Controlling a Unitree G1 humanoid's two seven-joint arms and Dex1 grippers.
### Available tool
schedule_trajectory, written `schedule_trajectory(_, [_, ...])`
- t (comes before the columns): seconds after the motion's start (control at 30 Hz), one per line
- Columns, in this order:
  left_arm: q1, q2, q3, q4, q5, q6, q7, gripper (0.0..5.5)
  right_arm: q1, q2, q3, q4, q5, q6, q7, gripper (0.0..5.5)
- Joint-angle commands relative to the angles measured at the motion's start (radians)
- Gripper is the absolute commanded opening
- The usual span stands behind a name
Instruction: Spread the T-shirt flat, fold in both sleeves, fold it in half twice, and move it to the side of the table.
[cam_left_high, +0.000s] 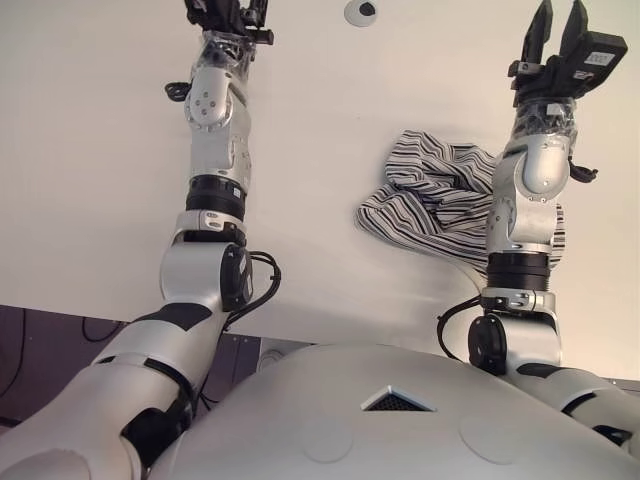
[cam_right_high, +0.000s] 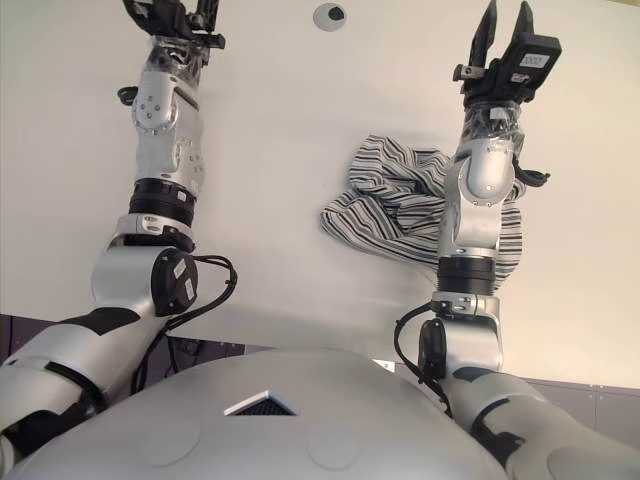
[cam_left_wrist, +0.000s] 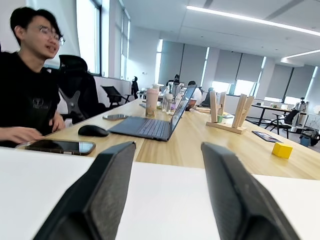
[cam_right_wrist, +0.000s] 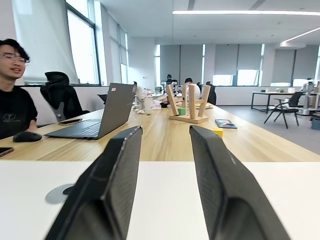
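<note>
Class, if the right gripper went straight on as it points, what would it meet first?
Way looks free: the right gripper points over the white table, away from the T-shirt; depth beyond unclear.

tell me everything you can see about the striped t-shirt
The T-shirt is cloth with narrow dark and white stripes. It lies crumpled in a heap, neither spread nor folded, on the white table, on the robot's right side. The right arm crosses in front of its right part, hiding some; contact cannot be told. The open right pincer is past it, clear of the cloth.
</note>
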Motion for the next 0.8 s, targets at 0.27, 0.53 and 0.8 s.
schedule_trajectory(0.27, [0.181,-0.072,-0.005,-0.171,0.017,0.016,0.120,2.38,-0.070,-0.076,0.012,-0.016,0.024,0.118,0.137,1.72])
schedule_trajectory(0.53, [0.228,-0.082,-0.012,-0.236,0.004,0.011,0.099,2.38,-0.082,-0.078,0.035,-0.019,0.032,0.150,0.196,1.72])
schedule_trajectory(0.8, [0.117,-0.023,-0.024,-0.132,0.012,0.023,0.023,2.38,-0.083,-0.030,0.018,0.013,0.015,0.081,0.101,1.72])
